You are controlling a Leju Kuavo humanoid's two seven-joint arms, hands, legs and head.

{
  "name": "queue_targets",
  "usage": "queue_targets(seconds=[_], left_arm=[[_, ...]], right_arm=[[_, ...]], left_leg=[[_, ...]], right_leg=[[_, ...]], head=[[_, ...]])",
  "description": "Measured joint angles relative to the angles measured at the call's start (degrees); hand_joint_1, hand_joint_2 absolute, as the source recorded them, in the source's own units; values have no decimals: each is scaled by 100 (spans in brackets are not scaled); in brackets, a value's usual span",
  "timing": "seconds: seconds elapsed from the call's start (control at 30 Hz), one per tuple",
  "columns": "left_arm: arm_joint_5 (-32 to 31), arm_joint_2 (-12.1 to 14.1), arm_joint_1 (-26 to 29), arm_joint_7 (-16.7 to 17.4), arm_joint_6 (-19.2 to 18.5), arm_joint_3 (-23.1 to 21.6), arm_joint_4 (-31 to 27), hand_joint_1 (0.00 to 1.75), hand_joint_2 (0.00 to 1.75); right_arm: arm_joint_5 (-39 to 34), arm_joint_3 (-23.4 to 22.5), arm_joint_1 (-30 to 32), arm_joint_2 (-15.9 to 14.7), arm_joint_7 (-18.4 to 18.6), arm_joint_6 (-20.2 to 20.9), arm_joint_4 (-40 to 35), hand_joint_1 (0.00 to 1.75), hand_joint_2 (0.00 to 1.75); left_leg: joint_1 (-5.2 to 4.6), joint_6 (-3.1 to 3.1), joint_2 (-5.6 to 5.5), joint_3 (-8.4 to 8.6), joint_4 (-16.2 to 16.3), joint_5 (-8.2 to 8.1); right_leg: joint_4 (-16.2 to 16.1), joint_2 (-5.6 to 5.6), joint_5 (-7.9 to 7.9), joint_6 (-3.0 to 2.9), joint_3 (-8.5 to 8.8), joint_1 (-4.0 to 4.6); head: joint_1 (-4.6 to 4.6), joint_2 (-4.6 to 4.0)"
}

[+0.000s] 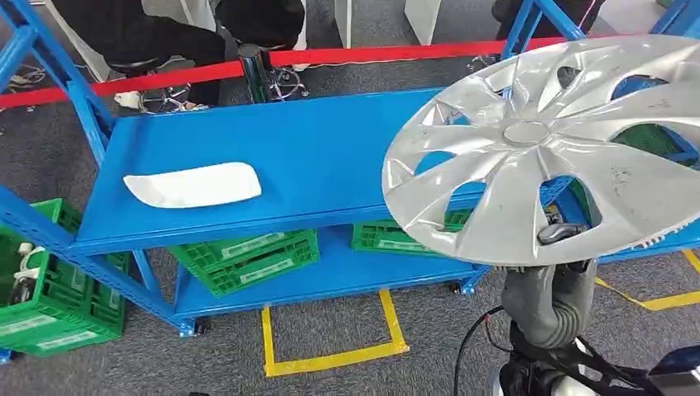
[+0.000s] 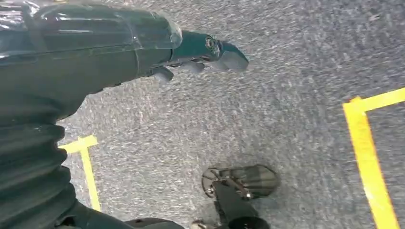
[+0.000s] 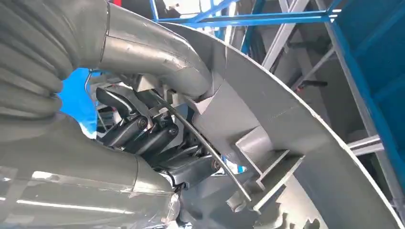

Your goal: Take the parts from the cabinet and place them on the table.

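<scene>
1. Hubcap (image 1: 549, 148), silver, fills the upper right of the head view, tilted above the blue shelf (image 1: 272, 157); the right hand (image 3: 157, 138) grips its rim from behind, fingers (image 3: 143, 133) curled on a wire ring.
2. White part (image 1: 194, 185) lies at the shelf's left.
3. Left hand (image 2: 200, 55) hangs over grey carpet (image 2: 296, 62); whether its fingers are apart or together cannot be told.

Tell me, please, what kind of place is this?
Probably a workshop or a robot test area for car parts. Blue steel shelving stands on grey carpet with yellow floor tape, green crates sit below, and the right hand holds a silver wheel cover.
</scene>
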Motion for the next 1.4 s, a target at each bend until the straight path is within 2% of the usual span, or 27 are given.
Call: queue_targets(seconds=[0.03,0.07,0.17,0.23,0.3,0.33,0.37,0.43,0.47,0.5,0.57,0.67,0.7,0.73,0.8,0.83,0.87,0.93,1.0,1.07,1.17,1.2,1.23,1.3,1.33,1.37,1.4], left_arm=[[-17,0,-1,-13,0,11,-4,0,175],[-28,0,-3,-32,0,15,-2,0,175],[-41,28,20,-83,33,17,0,0,175],[-46,39,16,-87,31,17,-11,0,175],[-46,39,16,-90,26,20,-11,0,175],[-46,39,16,-81,11,20,-11,0,175],[-46,37,16,-66,-15,20,-13,0,175],[-46,37,15,-31,-28,20,-13,0,175],[-44,37,15,-31,-28,20,-13,0,175],[-44,37,10,-35,-28,20,-13,0,175],[-41,37,-9,-74,-28,22,-13,0,175],[-35,31,5,-114,-31,24,-20,0,175],[-33,9,3,-125,-31,26,-20,0,175],[-28,7,-1,-131,-31,26,-20,0,175],[-22,2,-1,-155,-31,35,-20,0,175],[-20,-2,1,-160,-31,48,-22,0,175],[-17,-13,5,-168,-31,59,-26,0,175],[-17,-26,7,-181,-35,63,-31,0,175],[-17,-33,6,-188,-39,66,-31,0,175],[-17,-50,8,-205,-50,70,-44,0,175],[-26,-53,12,-216,-77,74,-48,0,175],[-26,-39,23,-219,-77,76,-44,0,175],[-26,-61,32,-216,-81,76,-50,0,175],[-26,-63,31,-216,-87,76,-50,0,175],[-28,-66,29,-216,-87,76,-50,0,175],[-28,-68,30,-218,-87,76,-50,0,175],[-28,-68,30,-216,-87,79,-50,0,175]], right_arm=[[9,0,-13,11,-24,0,-2,175,175],[13,0,-21,20,-74,-2,-7,175,175],[-9,-2,-4,61,-253,20,-4,175,175],[-15,-2,4,111,-286,35,15,175,175],[-13,0,13,144,-288,42,28,175,175],[-13,0,26,166,-288,41,46,175,175],[-13,0,39,186,-288,42,72,175,175],[-13,7,58,214,-288,42,116,175,175],[-13,9,68,216,-288,42,133,175,175],[-15,13,78,225,-288,41,157,175,175],[-31,18,78,247,-286,44,177,175,175],[-46,35,71,262,-286,52,216,175,175],[-48,39,67,267,-288,66,225,175,175],[-48,48,65,271,-286,68,236,175,175],[-53,55,59,273,-288,70,258,175,175],[-55,59,53,275,-288,70,275,175,175],[-57,63,49,275,-286,70,291,175,175],[-57,68,32,278,-286,70,306,175,175],[-57,72,19,280,-286,74,317,175,175],[-57,79,-1,286,-286,85,313,175,175],[-57,87,-5,297,-284,98,315,175,175],[-57,87,-3,299,-286,98,315,175,175],[-59,88,-5,302,-284,101,317,175,175],[-59,87,10,306,-286,101,317,175,175],[-59,85,10,306,-284,101,317,175,175],[-59,85,12,306,-284,101,319,175,175],[-59,85,12,306,-284,101,319,175,175]], left_leg=[[-41,-23,4,-42,34,24],[-36,-56,18,-78,50,83],[-45,-157,32,-182,48,219],[9,-230,31,-319,335,-266],[57,-298,10,-510,1139,-930],[68,-325,6,-569,1516,-1109],[74,-343,5,-564,1734,-1082],[89,-354,3,-265,1559,-655],[92,-350,1,14,1224,-460],[99,-334,-7,380,748,-405],[76,-248,-46,805,19,-718],[62,-114,-59,669,9,-646],[90,-46,-36,606,-3,-564],[81,0,-28,545,0,-505],[61,53,-24,386,3,-366],[49,57,-23,308,8,-302],[31,65,-20,223,14,-237],[-2,61,-8,22,47,-103],[-25,39,-5,-144,80,6],[-59,-1,11,-197,99,79],[-32,-90,52,-288,85,281],[-37,-118,43,-332,110,251],[-28,-159,26,-394,219,5],[29,-220,12,-582,956,-761],[46,-246,6,-658,1367,-1018],[62,-267,1,-694,1712,-1103],[73,-283,1,-647,1861,-972]], right_leg=[[-451,2,-75,-35,317,32],[-674,2,-151,-79,388,29],[-754,-1,-85,-154,293,32],[-765,-26,25,-257,179,7],[-729,-33,123,-283,30,18],[-699,-37,173,-283,-57,20],[-661,-44,220,-277,-159,20],[-547,-46,299,-250,-384,14],[-485,-46,327,-227,-483,9],[-422,-45,355,-201,-566,9],[-341,-56,409,-138,-647,31],[-364,-54,578,-30,-710,27],[-324,-43,478,2,-753,-1],[-191,-39,203,41,-828,-2],[588,-40,-556,78,-981,-12],[967,-39,-759,86,-1023,-10],[1240,-39,-786,85,-1015,-9],[1208,-38,-373,46,-790,-5],[384,-30,-52,-48,-177,19],[-637,-24,-222,-143,494,65],[-770,-17,-229,-195,469,104],[-823,-44,-126,-239,398,40],[-820,-58,-67,-275,333,47],[-817,-68,59,-317,164,58],[-811,-73,127,-318,91,64],[-795,-76,197,-313,-11,65],[-763,-79,258,-304,-125,63]], head=[[11,0],[4,0],[-5,0],[-83,0],[-140,0],[-153,0],[-170,0],[-195,0],[-195,0],[-199,0],[-179,0],[-164,0],[-188,0],[-155,0],[-83,0],[-57,0],[-29,0],[-2,0],[9,0],[33,0],[18,0],[20,0],[-17,0],[-98,0],[-111,0],[-127,0],[-147,0]])
